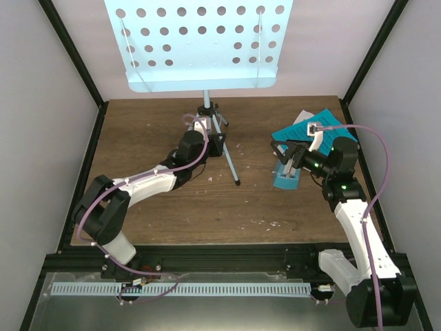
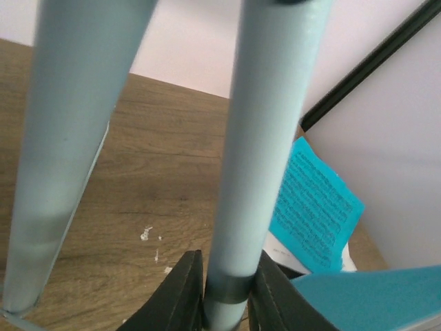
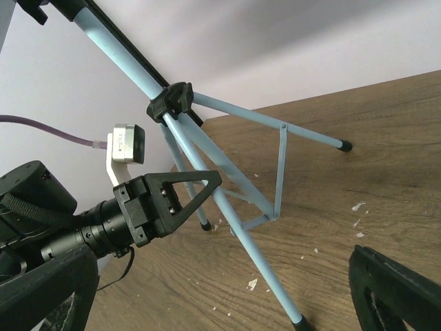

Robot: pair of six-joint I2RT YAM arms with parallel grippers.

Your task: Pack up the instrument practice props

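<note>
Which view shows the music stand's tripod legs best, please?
The right wrist view: all three tripod legs show down to their feet on the table. The top external view shows mainly one leg beside the left arm. The left wrist view shows only two tubes close up, one inside the left gripper.

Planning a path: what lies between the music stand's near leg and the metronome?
Nothing: bare wooden table from leg to metronome, in the top view.

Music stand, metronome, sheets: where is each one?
Music stand [image 1: 200, 77]: top external view, the perforated desk's lower edge.
Metronome [image 1: 284, 181]: top external view, its teal base.
Sheets [image 2: 313, 200]: left wrist view, the cyan page.
</note>
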